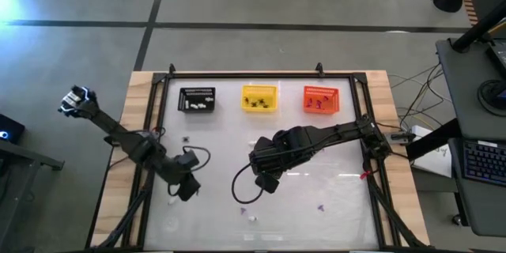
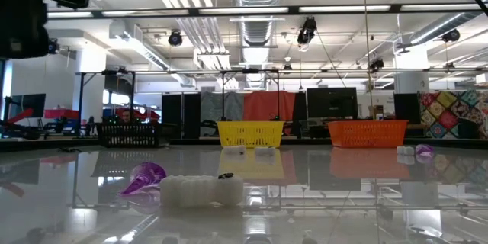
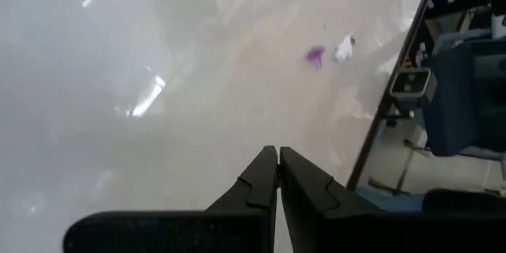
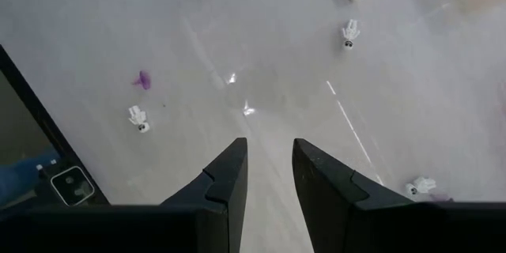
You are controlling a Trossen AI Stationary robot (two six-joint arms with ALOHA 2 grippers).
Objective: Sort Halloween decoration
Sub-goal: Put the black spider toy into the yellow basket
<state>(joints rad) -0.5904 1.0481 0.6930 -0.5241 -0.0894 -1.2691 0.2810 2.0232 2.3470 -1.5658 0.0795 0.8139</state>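
Small trinkets lie scattered on the glossy table: a purple bit (image 1: 243, 210) and a white bit (image 1: 253, 219) near the front, another purple bit (image 1: 321, 205), and a black spider shape (image 1: 186, 138). My left gripper (image 1: 188, 187) hangs shut over the table's left part, with a purple bit (image 3: 316, 55) and a white bit (image 3: 345, 47) ahead of it. My right gripper (image 1: 266, 183) stands open above the table's middle, nothing between its fingers. Below it lie white skeleton-like bits (image 4: 138, 118) (image 4: 349, 32) and a purple bit (image 4: 142, 79).
Three small slatted baskets stand in a row at the far edge: black (image 1: 197, 100) with white bits, yellow (image 1: 259, 98) with dark bits, orange (image 1: 321, 100) with purple bits. A black frame (image 1: 237, 74) borders the table. A desk with a keyboard (image 1: 482, 162) stands to the right.
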